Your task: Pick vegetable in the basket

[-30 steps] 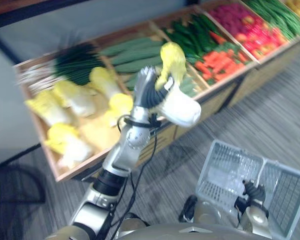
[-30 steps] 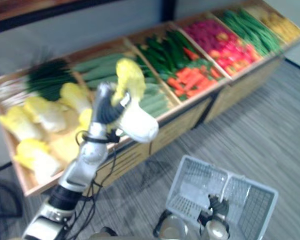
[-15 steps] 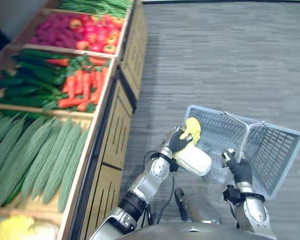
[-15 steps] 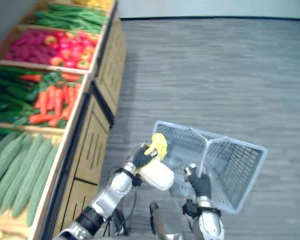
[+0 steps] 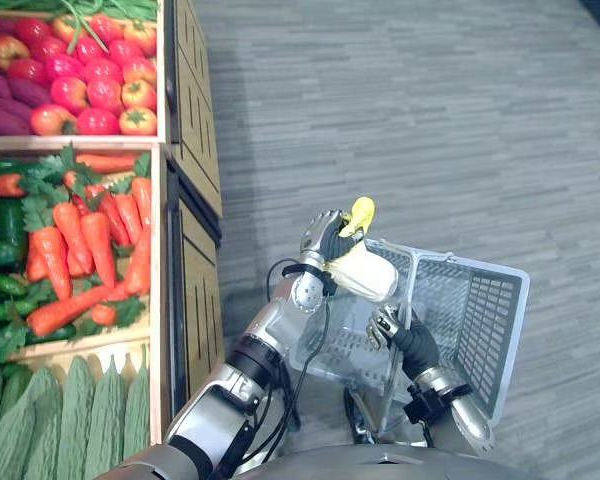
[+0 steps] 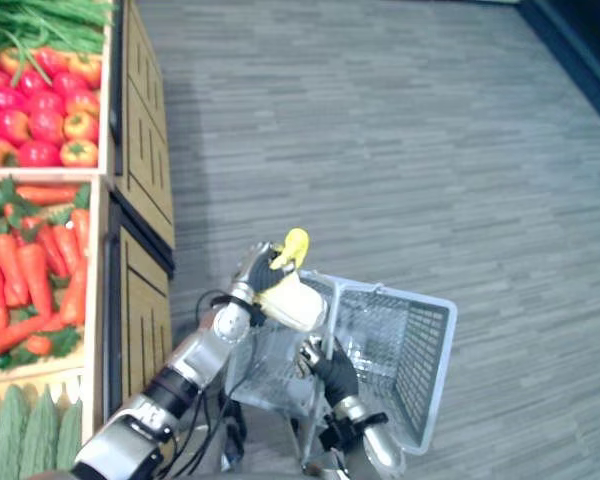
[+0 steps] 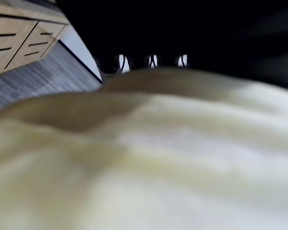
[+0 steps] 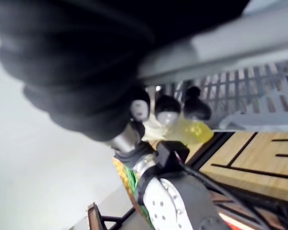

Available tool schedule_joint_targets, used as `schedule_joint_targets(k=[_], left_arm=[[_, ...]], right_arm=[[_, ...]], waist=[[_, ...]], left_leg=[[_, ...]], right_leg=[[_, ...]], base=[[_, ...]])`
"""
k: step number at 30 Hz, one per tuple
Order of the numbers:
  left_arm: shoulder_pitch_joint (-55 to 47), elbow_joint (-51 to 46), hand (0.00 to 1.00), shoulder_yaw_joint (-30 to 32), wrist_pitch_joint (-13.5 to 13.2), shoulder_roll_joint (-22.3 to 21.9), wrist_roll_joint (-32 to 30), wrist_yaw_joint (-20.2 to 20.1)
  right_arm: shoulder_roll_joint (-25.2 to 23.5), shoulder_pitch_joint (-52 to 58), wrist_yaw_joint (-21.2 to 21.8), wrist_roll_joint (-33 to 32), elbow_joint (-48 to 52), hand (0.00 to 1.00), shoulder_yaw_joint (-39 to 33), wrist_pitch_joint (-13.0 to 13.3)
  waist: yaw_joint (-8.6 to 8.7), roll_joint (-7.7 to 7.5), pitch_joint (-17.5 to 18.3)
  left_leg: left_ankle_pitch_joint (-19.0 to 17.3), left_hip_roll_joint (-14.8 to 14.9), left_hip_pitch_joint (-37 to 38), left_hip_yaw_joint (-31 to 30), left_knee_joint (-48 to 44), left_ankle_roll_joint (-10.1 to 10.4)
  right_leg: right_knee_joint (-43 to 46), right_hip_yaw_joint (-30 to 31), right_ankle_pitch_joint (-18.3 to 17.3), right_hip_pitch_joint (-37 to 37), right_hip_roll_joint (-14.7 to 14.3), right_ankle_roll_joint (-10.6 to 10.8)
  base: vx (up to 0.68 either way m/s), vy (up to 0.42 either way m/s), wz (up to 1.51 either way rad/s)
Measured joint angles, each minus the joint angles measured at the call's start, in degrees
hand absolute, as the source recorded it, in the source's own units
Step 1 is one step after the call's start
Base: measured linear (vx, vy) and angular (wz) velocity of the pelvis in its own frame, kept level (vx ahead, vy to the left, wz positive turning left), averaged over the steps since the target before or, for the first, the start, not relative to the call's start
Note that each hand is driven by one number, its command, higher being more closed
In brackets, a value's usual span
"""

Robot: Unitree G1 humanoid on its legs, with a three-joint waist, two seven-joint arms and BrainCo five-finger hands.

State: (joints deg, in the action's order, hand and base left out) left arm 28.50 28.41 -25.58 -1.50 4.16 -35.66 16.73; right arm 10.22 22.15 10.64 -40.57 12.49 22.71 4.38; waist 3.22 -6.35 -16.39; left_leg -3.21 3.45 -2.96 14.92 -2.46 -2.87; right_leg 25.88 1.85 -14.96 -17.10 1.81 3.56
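Left hand (image 5: 325, 238) clutching cabbage (image 5: 368, 278) at basket (image 5: 480, 310) rim, right hand (image 5: 405, 340) gripping handle (image 8: 230, 40)

- A grocery shop's produce section — a long wooden display stand (image 5: 192, 150) is split into open bins.
- 1 bin holds round red and orange fruits (image 5: 80, 90). The next holds carrots (image 5: 85, 235) with leafy tops beside dark cucumbers (image 5: 0, 250), and another holds knobbly green gourds (image 5: 70, 420).
- Green beans (image 6: 40, 20) fill a further bin.
- A grey lattice shopping basket (image 5: 480, 310) shows against the grey striped floor (image 5: 430, 100).
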Motion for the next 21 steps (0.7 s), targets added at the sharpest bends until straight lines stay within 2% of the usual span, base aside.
schedule_joint_targets(k=[4, 5, 6, 7, 8, 9, 11, 13, 14, 15, 16, 17, 18, 19, 20, 21], left_arm=[[0.76, 4.69, 0.0, 1.07, 0.49, 1.31, -0.04, 1.35], [0.49, 4.89, 0.0, 1.4, 1.07, 2.03, -0.03, 1.85], [0.24, 4.87, 0.0, 1.88, 1.1, 2.47, -0.02, 2.08], [-0.57, 4.53, 0.0, 2.35, 0.99, 3.67, -0.01, 2.13], [-2.49, 3.79, 0.0, 5.16, 1.3, 3.52, 0.07, 2.4], [-3.83, 2.6, 0.0, 6.67, 1.31, 3.3, 0.19, 2.3], [-8.58, -1.98, 0.0, 10.38, 1.08, 3.21, 0.31, 2.49], [-13.29, -4.93, 0.0, 14.71, 1.06, 2.63, 1.35, 2.47], [-16.11, -6.38, 0.0, 16.31, 1.13, 1.61, 1.49, 2.47], [-18.19, -7.68, 0.0, 17.68, 1.16, 0.81, 2.89, 2.46], [-18.91, -8.28, 0.0, 18.32, 1.15, 0.5, 3.41, 2.45], [-21.04, -10.44, 0.0, 19.1, 1.09, -0.72, 3.74, 2.48], [-22.08, -11.92, 0.0, 19.29, 0.95, -1.4, 3.83, 2.51], [-23.64, -14.13, 0.0, 19.46, 0.27, -2.16, 4.92, 2.54], [-24.81, -16.14, 0.0, 20.25, -0.35, -2.81, 5.79, 2.52], [-25.29, -16.93, 0.0, 20.58, -0.53, -3.11, 5.94, 2.48]], right_arm=[[-0.72, -3.4, -0.16, -0.89, -2.56, 1.0, 0.36, -0.49], [-0.77, -3.17, -0.42, -0.79, -2.35, 1.0, -0.02, -0.43], [-0.96, -2.99, -0.58, -0.79, -2.34, 1.0, -0.32, -0.4], [-2.55, -1.71, -0.98, -0.74, -2.36, 1.0, -1.68, -0.33], [-2.82, -2.94, -1.66, -0.66, -3.23, 1.0, -3.76, -0.26], [-2.44, -3.03, -2.15, -0.69, -3.23, 1.0, -5.62, -0.2], [-2.34, -2.95, -3.37, -0.7, -3.75, 1.0, -8.61, -0.2], [-2.43, -2.43, -4.15, -0.68, -4.23, 1.0, -9.59, -0.18], [-2.33, -2.0, -4.14, -0.68, -4.33, 1.0, -10.02, -0.16], [-2.67, -1.4, -4.26, -0.68, -4.34, 1.0, -11.13, -0.19], [-2.6, -0.99, -4.5, -0.61, -4.82, 1.0, -11.61, -0.31], [-2.41, -0.25, -4.75, 0.36, -4.98, 1.0, -12.98, -0.31], [-2.21, -0.18, -4.83, 0.67, -4.96, 1.0, -14.04, -0.26], [-2.35, -0.77, -5.56, 1.78, -5.07, 1.0, -16.41, -0.25], [-2.31, -2.14, -6.83, 3.26, -6.16, 1.0, -19.64, -0.26], [-2.32, -2.19, -7.23, 3.8, -6.8, 1.0, -20.61, -0.26]], waist=[[0.15, 0.52, -0.33], [0.15, 0.14, -0.2], [0.15, -0.33, -0.01], [0.17, -2.24, 0.31], [-0.14, 1.32, -0.23], [0.3, 3.15, -0.16], [0.26, 4.91, 0.49], [-0.02, 5.01, 0.48], [-0.42, 5.09, 0.43], [-0.51, 5.4, 0.25], [-0.57, 5.6, 0.13], [-1.06, 5.92, 0.22], [-1.34, 6.23, 0.4], [-1.48, 6.82, 0.74], [-1.42, 7.04, 0.86], [-1.42, 7.65, 1.23]], left_leg=[[-1.82, 2.69, 2.39, -4.06, -0.01, 3.53], [-3.28, 3.51, 3.75, -5.76, -0.68, 5.89], [-4.05, 3.48, 4.34, -6.3, -1.05, 7.07], [-5.92, 2.73, 6.17, -7.66, -1.89, 9.61], [-6.55, 6.03, 6.83, -7.29, -2.29, 11.26], [-6.55, 7.83, 6.76, -6.05, -2.71, 11.46], [-5.09, 10.24, 8.2, -4.11, -2.81, 11.15], [-4.32, 12.57, 7.77, -4.49, -7.9, 11.36], [-3.94, 14.03, 4.9, -5.02, -15.95, 10.76], [-1.88, 15.43, 0.53, -5.5, -25.68, 8.26], [0.0, 16.18, -1.53, -5.42, -29.88, 7.68], [-2.62, 17.27, -4.69, -3.59, -36.34, 8.18], [-4.41, 17.35, -5.91, -2.17, -37.62, 7.88], [-6.91, 16.2, -8.41, 1.27, -37.45, 7.57], [-8.43, 13.77, -10.65, 7.47, -33.27, 7.01], [-8.37, 12.79, -11.32, 10.34, -30.73, 6.72]], right_leg=[[-10.52, 0.41, 8.84, -4.21, 3.38, 0.27], [-14.54, 0.82, 13.08, -3.78, 5.32, 1.0], [-16.1, 0.9, 14.96, -2.87, 6.28, 0.99], [-16.75, 1.02, 20.47, -1.13, 9.29, 2.63], [-14.15, -1.21, 17.75, -0.85, 6.31, 1.43], [-13.31, -2.49, 15.98, -0.48, 4.85, 0.88], [-11.25, -3.74, 13.22, -0.09, 2.15, -0.76], [-11.02, -5.1, 11.32, 2.38, 0.39, -2.21], [-12.12, -5.97, 10.54, 4.8, -0.11, -3.06], [-13.66, -7.44, 9.96, 7.89, 0.01, -3.72], [-14.52, -8.0, 9.67, 9.66, 0.08, -4.06], [-16.33, -9.2, 9.1, 13.02, 0.65, -4.83], [-17.23, -9.82, 8.95, 14.16, 1.0, -5.07], [-18.77, -11.29, 8.6, 15.91, 1.88, -5.17], [-20.23, -13.44, 8.16, 17.67, 3.35, -4.51], [-20.6, -14.7, 7.95, 18.18, 3.8, -4.16]], base=[[0.36, -0.221, 0.59], [0.32, -0.249, 0.64], [0.51, -0.468, 0.92], [0.38, -0.399, 0.5], [0.43, -0.459, 0.45], [0.23, -0.244, 0.06], [0.29, -0.226, 0.09], [0.34, -0.262, 0.07], [0.35, -0.273, 0.28], [0.36, -0.24, 0.44], [0.31, -0.128, 0.67], [0.24, -0.054, 0.47], [0.28, -0.037, 0.59], [0.24, -0.002, 0.67], [0.23, 0.019, 0.78], [0.25, 0.076, 0.89]])
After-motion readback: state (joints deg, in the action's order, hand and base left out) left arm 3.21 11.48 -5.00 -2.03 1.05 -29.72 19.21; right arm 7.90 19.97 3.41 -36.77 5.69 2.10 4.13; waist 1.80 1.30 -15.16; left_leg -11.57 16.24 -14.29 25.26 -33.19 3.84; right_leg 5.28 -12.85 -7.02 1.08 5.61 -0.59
